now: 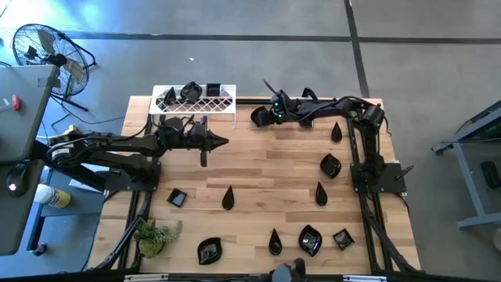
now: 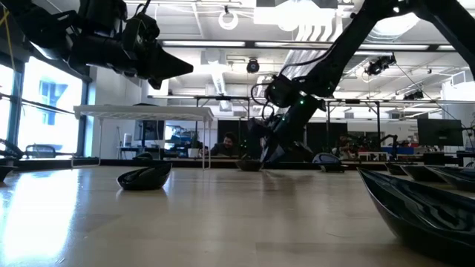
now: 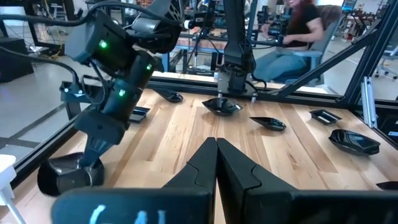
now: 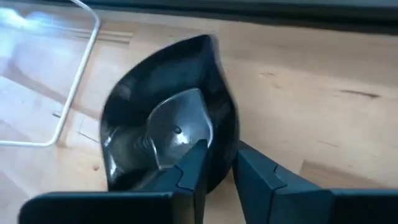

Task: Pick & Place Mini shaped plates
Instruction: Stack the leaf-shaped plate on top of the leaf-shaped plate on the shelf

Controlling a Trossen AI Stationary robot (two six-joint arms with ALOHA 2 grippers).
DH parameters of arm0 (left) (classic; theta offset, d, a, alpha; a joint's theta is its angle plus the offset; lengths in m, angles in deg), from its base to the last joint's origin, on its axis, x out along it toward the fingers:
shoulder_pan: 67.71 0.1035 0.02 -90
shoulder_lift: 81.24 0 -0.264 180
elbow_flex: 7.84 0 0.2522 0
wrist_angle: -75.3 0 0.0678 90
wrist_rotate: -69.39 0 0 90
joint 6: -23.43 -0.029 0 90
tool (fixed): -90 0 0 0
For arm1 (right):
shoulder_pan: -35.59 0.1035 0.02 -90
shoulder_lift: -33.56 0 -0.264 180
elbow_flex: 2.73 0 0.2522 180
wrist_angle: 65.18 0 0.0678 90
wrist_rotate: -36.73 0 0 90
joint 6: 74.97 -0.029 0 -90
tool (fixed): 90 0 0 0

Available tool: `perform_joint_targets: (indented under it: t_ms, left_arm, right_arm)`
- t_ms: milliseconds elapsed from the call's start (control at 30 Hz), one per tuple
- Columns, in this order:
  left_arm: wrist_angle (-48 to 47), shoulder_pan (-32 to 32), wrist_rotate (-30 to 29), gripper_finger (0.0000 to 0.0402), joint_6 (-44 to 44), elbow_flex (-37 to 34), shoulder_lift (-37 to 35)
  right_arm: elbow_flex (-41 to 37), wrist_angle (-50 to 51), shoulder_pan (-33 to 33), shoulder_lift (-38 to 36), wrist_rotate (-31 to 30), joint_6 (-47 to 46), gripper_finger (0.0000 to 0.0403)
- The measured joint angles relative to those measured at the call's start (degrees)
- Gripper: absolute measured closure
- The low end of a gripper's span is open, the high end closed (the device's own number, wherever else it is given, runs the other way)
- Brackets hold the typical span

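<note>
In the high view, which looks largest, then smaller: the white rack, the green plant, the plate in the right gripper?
White rack, largest; green plant; plate held by the right gripper, smallest. The left gripper hovers beside the rack.

The counter (image 1: 266, 176) was pale, smooth plank wood. The mini shaped plates (image 4: 168, 134) were glossy black. The rack (image 1: 196, 102) was white wire.
</note>
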Motion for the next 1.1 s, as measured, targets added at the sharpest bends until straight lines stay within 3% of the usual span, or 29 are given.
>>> perform_joint_targets:
  t_ms: [300,467,667,933,1100]
  left_arm:
    - [0.0,0.0,-0.07,0.0401,0.0,0.0,0.0]
    - [-0.17,0.0,-0.13,0.0401,0.0,0.0,0.02]
    - [-0.33,0.0,-0.17,0.0401,-0.28,0.0,0.01]
    - [-0.59,0.0,-0.26,0.0401,-1.53,0.0,0.0]
    - [-0.67,0.01,-0.35,0.0401,-1.53,0.0,0.0]
  right_arm:
    - [0.0,-0.43,1.39,-1.17,-1.4,1.16,0.0397]
    - [-0.02,1.78,3.87,-6.16,-4.64,0.79,0.0391]
    - [-0.18,5.77,13.68,-10.84,-16.99,-3.37,0.0399]
    - [-6.5,-9.61,29.49,-6.93,-37.08,-23.88,0.0392]
    - [-4.16,-13.64,31.07,-1.12,-39.68,-28.31,0.0392]
